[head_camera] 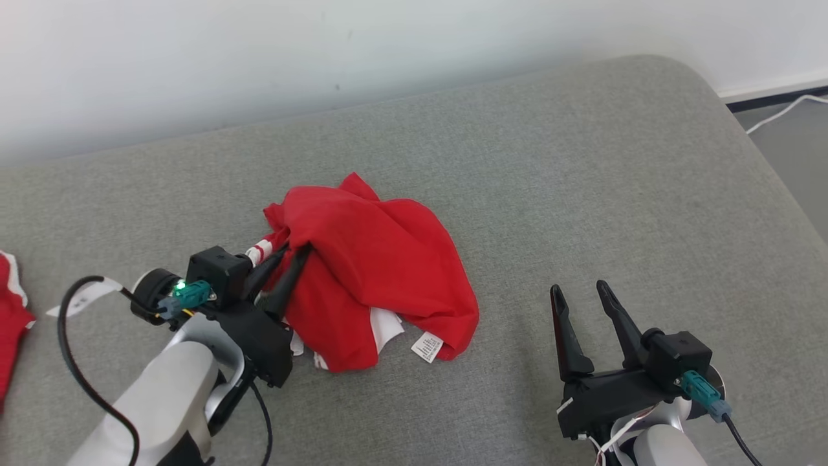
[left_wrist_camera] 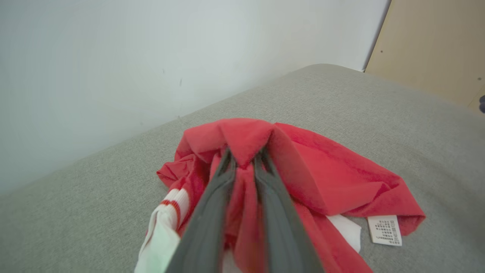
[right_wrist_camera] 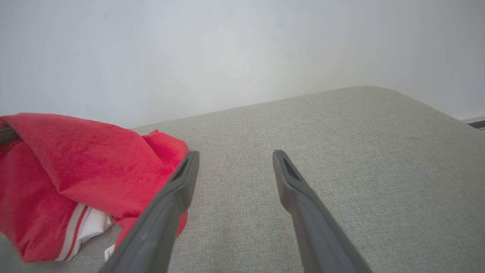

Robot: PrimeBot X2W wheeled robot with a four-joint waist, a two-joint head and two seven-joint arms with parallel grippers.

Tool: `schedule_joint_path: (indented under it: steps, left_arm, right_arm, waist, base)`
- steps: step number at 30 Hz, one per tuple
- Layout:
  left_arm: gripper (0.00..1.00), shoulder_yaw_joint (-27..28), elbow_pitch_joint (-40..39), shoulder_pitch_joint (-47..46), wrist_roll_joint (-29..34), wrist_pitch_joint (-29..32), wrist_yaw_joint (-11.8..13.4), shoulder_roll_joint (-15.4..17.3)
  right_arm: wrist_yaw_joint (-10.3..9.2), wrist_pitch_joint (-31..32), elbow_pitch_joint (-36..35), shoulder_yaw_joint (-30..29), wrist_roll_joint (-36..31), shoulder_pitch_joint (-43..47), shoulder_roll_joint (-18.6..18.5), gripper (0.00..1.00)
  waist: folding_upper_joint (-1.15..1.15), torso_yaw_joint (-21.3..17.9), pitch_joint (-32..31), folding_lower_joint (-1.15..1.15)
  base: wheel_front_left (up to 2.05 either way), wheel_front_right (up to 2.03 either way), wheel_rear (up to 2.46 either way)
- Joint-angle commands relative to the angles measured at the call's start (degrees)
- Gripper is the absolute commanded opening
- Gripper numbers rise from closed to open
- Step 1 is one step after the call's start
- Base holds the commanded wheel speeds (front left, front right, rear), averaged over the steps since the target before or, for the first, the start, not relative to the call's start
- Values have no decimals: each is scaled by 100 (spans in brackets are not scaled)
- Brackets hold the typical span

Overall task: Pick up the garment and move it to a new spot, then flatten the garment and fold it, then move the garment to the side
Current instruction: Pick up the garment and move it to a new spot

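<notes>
Closest to me are the two grippers. My left gripper (head_camera: 294, 255) is clamped on a fold of the red garment (head_camera: 381, 272). In the left wrist view its two fingers (left_wrist_camera: 212, 212) run almost together with red cloth pinched between them. The tips are buried under the fold, so I can't actually see them. My right gripper (head_camera: 579, 291) sits well apart from the garment, off to the right, fingers spread and nothing between them. It's not touching the grey cushion (head_camera: 582, 181) but hanging above it.

There's one garment in the grip. It's a crumpled heap a bit left of the cushion's middle, too bunched up to say what kind it is. White bits poke out under its near edge, and one white cuff with red stripes (left_wrist_camera: 172, 204) lies right beside my left fingers. One care label (head_camera: 427, 346) lies flat on the cushion at the heap's near right edge, but the print is too small to read.

At the far left of the head view there's a second red piece with white trim (head_camera: 10, 310), cut off by the frame.

Further back is a pale wall (head_camera: 259, 52). One white cable (head_camera: 776, 113) lies on the floor past the cushion's right corner.
</notes>
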Motion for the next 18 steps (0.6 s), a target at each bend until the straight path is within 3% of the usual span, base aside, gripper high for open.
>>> schedule_joint_path:
  steps: [1, 10, 18]
  left_arm:
    - [100, -37, 54, 82, 4, -64, 2, -21]
    - [100, -17, -292, 503, -3, -329, 261, -357]
    - [100, 34, -1035, 1173, 42, -380, 620, -303]
  right_arm:
    - [4, -10, 9, 13, -18, 29, -7, 100]
    - [4, 10, -2, -29, 10, 195, -7, 100]
    - [4, 39, -8, -87, 43, 271, -7, 100]
  waist:
    - [0, 67, -57, 0]
    - [0, 313, -172, 0]
    - [0, 518, -206, 0]
  base:
    - [0, 0, 0]
    - [0, 0, 0]
    - [0, 0, 0]
